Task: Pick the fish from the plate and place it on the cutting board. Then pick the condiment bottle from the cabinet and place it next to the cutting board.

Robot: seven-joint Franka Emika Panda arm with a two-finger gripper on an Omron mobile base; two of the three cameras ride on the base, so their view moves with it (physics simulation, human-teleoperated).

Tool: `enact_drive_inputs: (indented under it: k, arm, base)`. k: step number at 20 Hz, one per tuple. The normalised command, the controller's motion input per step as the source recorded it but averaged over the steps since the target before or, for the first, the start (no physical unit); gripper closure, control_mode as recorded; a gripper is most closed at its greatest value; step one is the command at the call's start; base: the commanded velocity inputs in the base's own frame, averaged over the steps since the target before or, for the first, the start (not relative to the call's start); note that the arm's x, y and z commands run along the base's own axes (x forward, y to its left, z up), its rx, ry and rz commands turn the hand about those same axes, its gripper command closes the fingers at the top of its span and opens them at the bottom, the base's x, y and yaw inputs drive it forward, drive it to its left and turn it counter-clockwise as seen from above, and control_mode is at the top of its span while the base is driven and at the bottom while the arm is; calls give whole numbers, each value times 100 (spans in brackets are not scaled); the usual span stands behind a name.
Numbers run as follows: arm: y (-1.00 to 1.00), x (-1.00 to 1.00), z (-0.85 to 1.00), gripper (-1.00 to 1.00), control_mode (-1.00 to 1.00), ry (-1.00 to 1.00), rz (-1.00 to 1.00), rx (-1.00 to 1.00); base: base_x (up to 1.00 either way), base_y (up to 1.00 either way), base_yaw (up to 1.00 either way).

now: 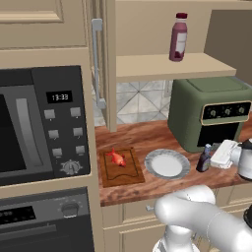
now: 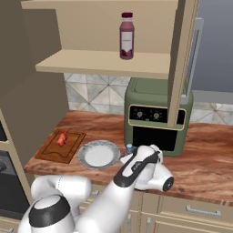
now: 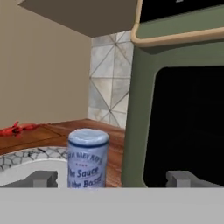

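The red-orange fish (image 1: 116, 157) lies on the brown cutting board (image 1: 129, 173), which sits left of the bare grey-rimmed plate (image 1: 167, 164). The small dark condiment bottle (image 1: 204, 158) with a pale blue-grey cap stands upright on the counter just right of the plate, in front of the green oven. My gripper (image 3: 111, 178) is open at counter height. Its fingers (image 3: 43, 178) are spread wide on either side of the bottle (image 3: 87, 158) and do not touch it. In the right base view the bottle's cap (image 2: 129, 147) peeks out beside my hand (image 2: 136, 159). The cabinet shelf (image 1: 167, 66) is above.
A taller maroon bottle with a red cap (image 1: 178, 37) stands on the cabinet shelf. The green toaster oven (image 1: 211, 113) is close behind the gripper. The open cabinet door with its grey handle (image 1: 97, 64) hangs left of the shelf. A microwave (image 1: 39, 123) fills the left.
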Motion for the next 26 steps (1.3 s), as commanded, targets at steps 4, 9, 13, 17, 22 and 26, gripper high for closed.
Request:
enact_drive_inputs:
  k: [4, 9, 13, 17, 22, 26]
  arm:
    - [-45, -27, 7, -100, -100, -1, -8, 6]
    - [-56, -47, 23, -100, -100, -7, -10, 12]
    - [-60, -51, 30, -100, -100, -5, -10, 14]
    - [-63, -52, 37, -100, -100, -5, -11, 17]
    - [-56, -66, 52, -100, -100, -14, -6, 20]
    - [-44, -87, 51, -100, -100, -28, -1, 15]
  base:
    - [0, 0, 0]
    - [0, 0, 0]
    - [0, 0, 0]
    - [0, 0, 0]
    - [0, 0, 0]
    - [0, 0, 0]
